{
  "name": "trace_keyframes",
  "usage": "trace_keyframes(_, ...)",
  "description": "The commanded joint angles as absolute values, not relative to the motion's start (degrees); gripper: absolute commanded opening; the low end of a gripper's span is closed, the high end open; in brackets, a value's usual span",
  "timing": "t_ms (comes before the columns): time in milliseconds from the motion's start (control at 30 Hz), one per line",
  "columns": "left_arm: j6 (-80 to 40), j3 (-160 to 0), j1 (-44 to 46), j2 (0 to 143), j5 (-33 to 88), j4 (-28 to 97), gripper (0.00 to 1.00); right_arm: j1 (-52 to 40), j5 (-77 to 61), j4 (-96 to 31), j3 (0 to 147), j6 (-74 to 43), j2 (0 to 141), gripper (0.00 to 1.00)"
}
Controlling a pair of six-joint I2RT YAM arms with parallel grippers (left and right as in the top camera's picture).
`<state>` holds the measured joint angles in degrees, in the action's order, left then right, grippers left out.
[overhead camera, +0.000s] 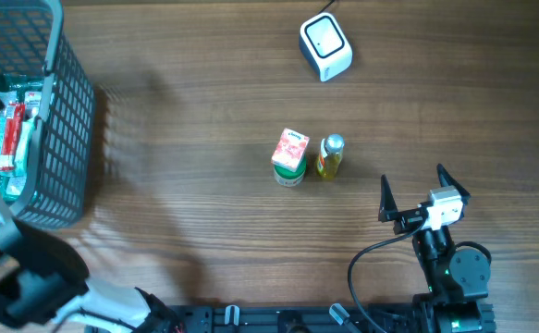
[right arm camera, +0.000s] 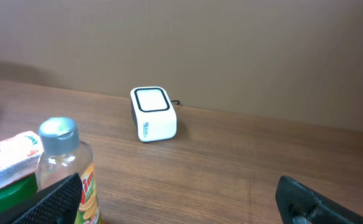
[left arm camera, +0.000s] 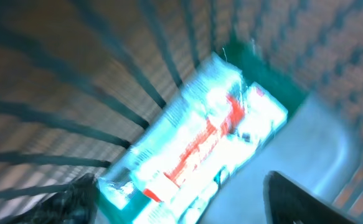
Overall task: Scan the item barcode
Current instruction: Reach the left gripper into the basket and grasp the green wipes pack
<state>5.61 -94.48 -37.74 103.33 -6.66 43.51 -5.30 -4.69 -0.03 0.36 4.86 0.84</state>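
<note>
In the left wrist view we find everything smeared: the packet [left arm camera: 200,143] inside the basket [left arm camera: 337,43] shows no readable print. From overhead, the basket runs past the frame's corner. In the right wrist view we see the bottle [right arm camera: 66,174] and carton [right arm camera: 7,158] cropped.

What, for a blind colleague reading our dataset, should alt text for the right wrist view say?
A white barcode scanner sits on the wooden table ahead of the open right gripper. At lower left stand a silver-capped bottle and a red-and-white box on a green can.
</note>
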Motion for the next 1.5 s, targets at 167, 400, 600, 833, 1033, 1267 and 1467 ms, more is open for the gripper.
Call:
trace_keyframes(167,17.50,-94.83,-37.76,113.12,1.04,42.50,0.95,-4.95,-4.75,0.14,0.30,5.65,0.45,1.00)
trace_keyframes(400,19.35,-94.83,-38.65,119.63,1.02,41.60,0.98,-4.95,-4.78,0.14,0.30,5.65,0.43,1.00)
trace_keyframes(600,24.05,-94.83,-39.35,122.58,0.80,41.76,1.00,-4.95,-4.75,0.14,0.30,5.65,0.43,1.00)
trace_keyframes(833,24.03,-94.83,-39.66,124.44,0.14,41.67,0.93,-4.95,-4.75,0.14,0.30,5.67,0.45,1.00)
trace_keyframes(1033,23.99,-94.72,-39.66,127.22,-0.05,42.28,0.89,-4.95,-4.78,0.14,0.30,5.65,0.43,1.00)
trace_keyframes(1267,23.77,-94.91,-39.64,125.49,-0.03,42.24,1.00,-4.95,-4.75,0.14,0.30,5.65,0.43,1.00)
trace_keyframes(1467,23.79,-94.96,-39.48,120.36,-0.05,41.80,1.00,-4.95,-4.78,0.14,0.30,5.65,0.43,1.00)
